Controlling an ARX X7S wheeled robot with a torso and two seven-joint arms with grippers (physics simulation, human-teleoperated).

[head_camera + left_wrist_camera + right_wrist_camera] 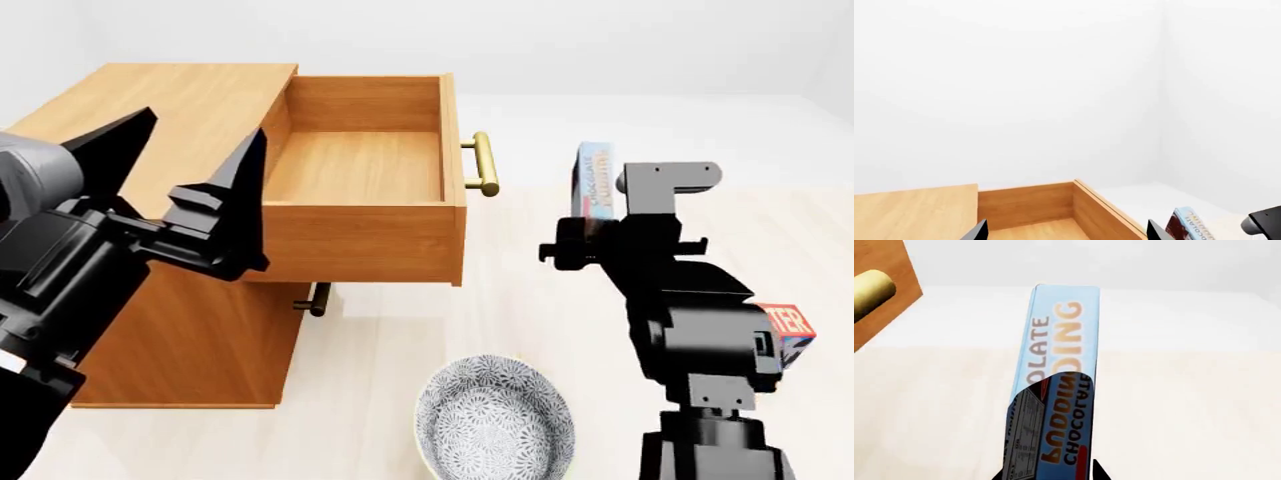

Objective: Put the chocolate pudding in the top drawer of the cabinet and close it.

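The left gripper's (187,150) jaws gape empty beside the drawer (360,165), which stands pulled out of the cabinet (160,100), ready to receive. Rightward, the right gripper's (1047,475) jaws clamp the pudding (1057,365), edge up, above the desk (534,300), presumably for dropping in.

the chocolate pudding (1057,365) carries the clearest lettering: in the right wrist view, at the centre of the frame, its light blue narrow edge reads "olate" and "ding" in orange, the first letters hidden. lower in that frame, another face shows "chocolate pudding" upside down, beside a block of print too small to read. in the head view, at the right edge, a red box (787,325) shows the white letters "ter".
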